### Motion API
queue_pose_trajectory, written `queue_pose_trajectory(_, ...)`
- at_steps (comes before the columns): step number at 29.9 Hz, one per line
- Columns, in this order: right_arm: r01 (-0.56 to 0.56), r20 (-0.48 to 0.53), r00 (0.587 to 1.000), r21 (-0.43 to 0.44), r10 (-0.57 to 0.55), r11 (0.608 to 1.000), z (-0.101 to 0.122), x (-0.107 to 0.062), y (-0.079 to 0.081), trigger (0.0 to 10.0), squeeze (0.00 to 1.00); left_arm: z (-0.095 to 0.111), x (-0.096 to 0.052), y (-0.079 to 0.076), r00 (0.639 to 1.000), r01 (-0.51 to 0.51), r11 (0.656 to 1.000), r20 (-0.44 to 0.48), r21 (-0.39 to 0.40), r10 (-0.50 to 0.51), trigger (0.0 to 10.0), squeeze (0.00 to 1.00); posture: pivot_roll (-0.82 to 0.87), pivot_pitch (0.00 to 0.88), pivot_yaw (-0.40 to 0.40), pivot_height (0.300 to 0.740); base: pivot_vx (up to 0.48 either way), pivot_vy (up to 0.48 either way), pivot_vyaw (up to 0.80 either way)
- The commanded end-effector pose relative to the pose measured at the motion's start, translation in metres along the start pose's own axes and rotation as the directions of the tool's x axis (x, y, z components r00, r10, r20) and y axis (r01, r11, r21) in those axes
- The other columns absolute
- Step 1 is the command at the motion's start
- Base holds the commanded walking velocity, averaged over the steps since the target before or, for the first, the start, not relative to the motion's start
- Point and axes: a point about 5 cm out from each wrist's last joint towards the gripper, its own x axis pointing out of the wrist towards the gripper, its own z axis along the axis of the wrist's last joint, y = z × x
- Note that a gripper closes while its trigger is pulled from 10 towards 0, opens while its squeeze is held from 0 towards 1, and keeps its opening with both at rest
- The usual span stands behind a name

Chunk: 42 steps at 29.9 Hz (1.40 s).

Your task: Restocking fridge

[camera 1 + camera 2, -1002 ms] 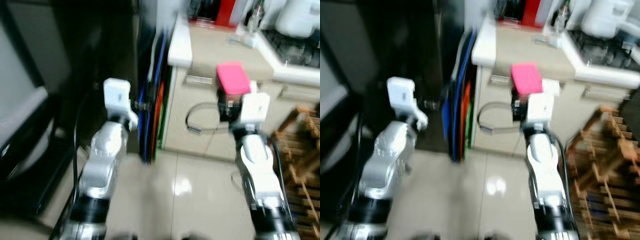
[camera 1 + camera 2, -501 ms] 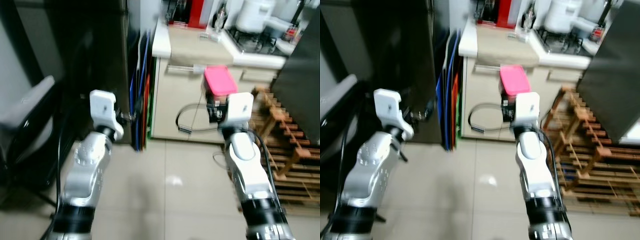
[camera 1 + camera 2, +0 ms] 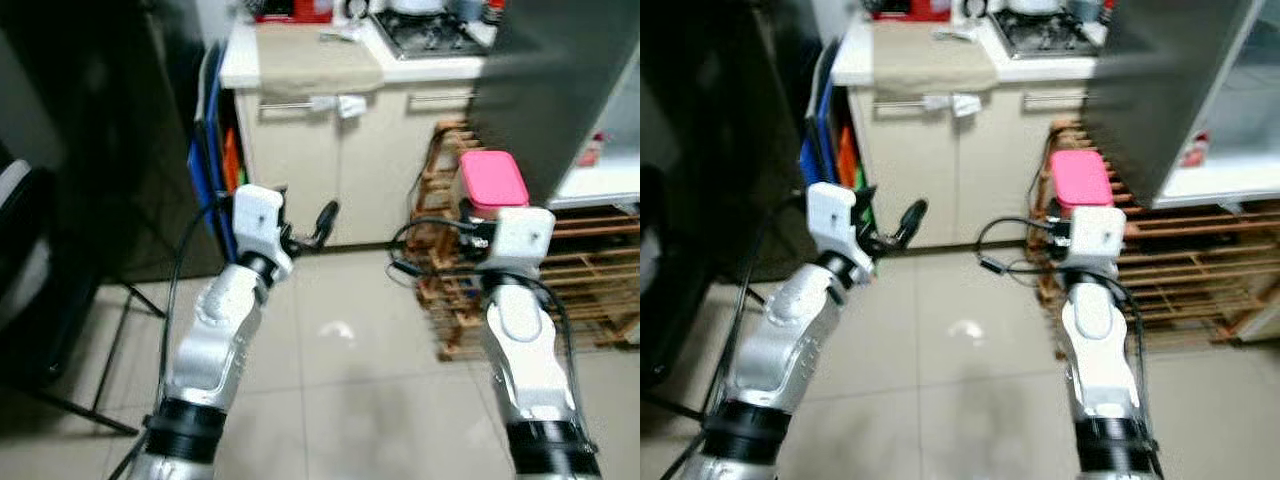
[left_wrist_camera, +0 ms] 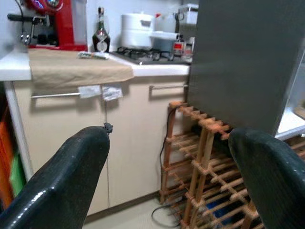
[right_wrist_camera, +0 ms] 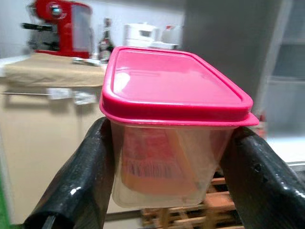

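Our right gripper (image 5: 167,157) is clamped on a clear container (image 5: 169,162) with a pink lid (image 5: 171,86), fingers (image 5: 76,186) pressing both sides, held up over the tiled floor (image 3: 340,370). Our left gripper (image 4: 167,176) is spread wide, holding nothing. Just past the container we see a wooden rack (image 3: 590,290), then the grey fridge door (image 3: 1160,80). Farther back: beige cabinet (image 3: 330,170), counter with stove (image 3: 430,30) and red machine (image 4: 50,24).
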Motion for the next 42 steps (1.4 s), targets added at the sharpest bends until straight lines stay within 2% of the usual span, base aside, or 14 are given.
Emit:
queue_pose_trajectory(1, 0.018, -0.018, 1.000, -0.004, -0.018, 1.000, -0.001, 0.001, -0.010, 10.0, 0.00, -0.001, 0.003, -0.005, 1.000, -0.023, 1.000, 0.011, -0.008, 0.023, 10.0, 0.00, -0.12, 0.000, -0.018, 0.740, 0.000, -0.472, 0.00)
queue_pose_trajectory(6, -0.049, -0.032, 0.998, -0.028, 0.048, 0.998, 0.000, 0.001, -0.007, 10.0, 0.00, -0.005, 0.001, 0.006, 0.991, -0.135, 0.990, 0.006, -0.042, 0.135, 10.0, 0.00, -0.13, 0.000, -0.051, 0.740, 0.000, -0.470, 0.00)
queue_pose_trajectory(11, -0.039, -0.054, 0.998, -0.045, 0.037, 0.998, -0.006, 0.004, -0.013, 10.0, 0.00, -0.009, 0.000, 0.016, 0.978, -0.211, 0.976, -0.008, -0.055, 0.211, 10.0, 0.00, -0.12, 0.000, -0.046, 0.740, 0.000, -0.469, 0.00)
queue_pose_trajectory(16, -0.026, -0.036, 0.999, -0.033, 0.025, 0.999, -0.004, 0.007, -0.013, 10.0, 0.00, -0.011, -0.009, 0.047, 0.928, -0.372, 0.927, -0.035, -0.040, 0.371, 10.0, 0.00, -0.11, 0.000, -0.023, 0.740, 0.000, -0.469, 0.00)
queue_pose_trajectory(18, -0.023, -0.033, 0.999, -0.030, 0.022, 0.999, -0.004, 0.007, -0.014, 10.0, 0.00, -0.011, -0.011, 0.051, 0.921, -0.389, 0.921, -0.039, -0.031, 0.388, 10.0, 0.00, -0.10, 0.000, -0.018, 0.740, 0.000, -0.469, 0.00)
queue_pose_trajectory(23, 0.017, -0.034, 0.999, -0.027, -0.018, 0.999, -0.008, 0.007, -0.021, 10.0, 0.00, -0.009, -0.007, 0.049, 0.943, -0.330, 0.944, -0.040, 0.019, 0.331, 10.0, 0.00, -0.09, 0.000, 0.013, 0.740, 0.000, -0.469, 0.00)
queue_pose_trajectory(24, 0.036, -0.035, 0.999, -0.028, -0.037, 0.999, -0.010, 0.007, -0.024, 10.0, 0.00, -0.011, -0.007, 0.050, 0.945, -0.321, 0.946, -0.046, 0.051, 0.323, 10.0, 0.00, -0.09, 0.000, 0.024, 0.740, 0.000, -0.424, 0.00)
queue_pose_trajectory(29, 0.074, -0.034, 0.997, -0.027, -0.075, 0.997, -0.011, 0.007, -0.031, 10.0, 0.00, -0.015, -0.002, 0.054, 0.939, -0.332, 0.941, -0.069, 0.065, 0.336, 10.0, 0.00, -0.11, 0.000, 0.032, 0.740, 0.000, -0.431, 0.00)
queue_pose_trajectory(33, 0.097, -0.023, 0.995, -0.049, -0.098, 0.994, -0.011, 0.006, -0.042, 10.0, 0.00, -0.008, 0.005, 0.052, 0.948, -0.314, 0.945, -0.021, 0.094, 0.317, 10.0, 0.00, -0.13, 0.000, 0.037, 0.740, 0.000, -0.385, 0.00)
queue_pose_trajectory(34, 0.118, -0.023, 0.993, -0.051, -0.119, 0.992, -0.012, 0.005, -0.048, 10.0, 0.00, -0.009, 0.005, 0.052, 0.944, -0.325, 0.939, -0.026, 0.111, 0.330, 10.0, 0.00, -0.13, 0.000, 0.038, 0.740, 0.000, -0.240, 0.00)
queue_pose_trajectory(37, 0.169, -0.035, 0.985, -0.050, -0.171, 0.984, -0.016, -0.001, -0.064, 10.0, 0.00, -0.006, 0.003, 0.047, 0.956, -0.295, 0.954, -0.001, 0.051, 0.295, 10.0, 0.00, -0.14, 0.000, 0.037, 0.740, 0.000, 0.000, 0.00)
queue_pose_trajectory(42, 0.207, -0.052, 0.976, -0.065, -0.210, 0.976, -0.021, -0.006, -0.075, 10.0, 0.00, -0.007, 0.004, 0.045, 0.956, -0.291, 0.955, -0.007, 0.048, 0.292, 10.0, 0.00, -0.14, 0.000, 0.036, 0.740, 0.474, 0.000, 0.00)
